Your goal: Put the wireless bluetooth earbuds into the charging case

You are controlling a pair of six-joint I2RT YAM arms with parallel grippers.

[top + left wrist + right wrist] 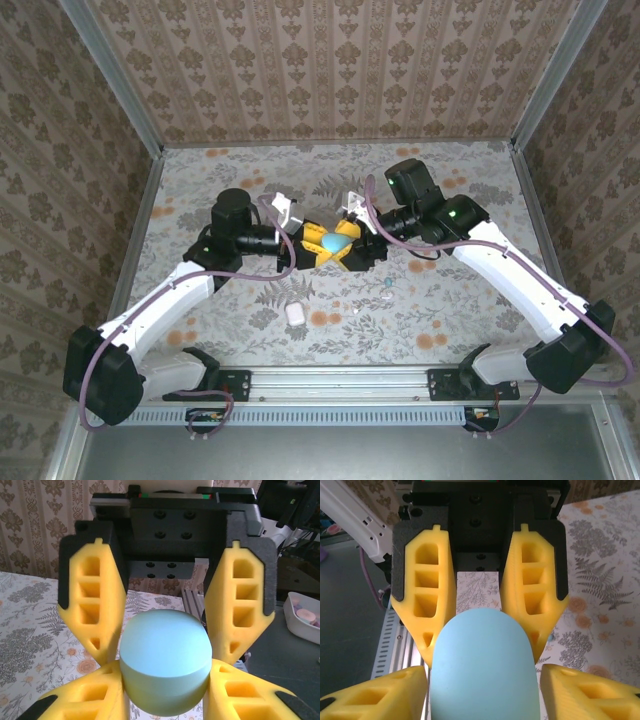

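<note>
A teal charging case (335, 242), lid down, hangs above the middle of the table between both grippers. My left gripper (325, 245) comes in from the left and is shut on it. In the left wrist view its yellow fingers (90, 700) press both sides of the case (165, 650). My right gripper (350, 246) faces it from the right and stands open. In the right wrist view a small gap shows between its fingers (585, 690) and the case (482, 665). A tiny teal earbud (387, 285) lies on the table below the right gripper, with a whitish piece (389, 296) beside it.
A small white case (296, 312) lies on the floral tablecloth near the left arm. Patterned walls with metal posts enclose the table on three sides. A metal rail (340, 380) runs along the near edge. A white tray (302, 617) with pink pieces sits off the table.
</note>
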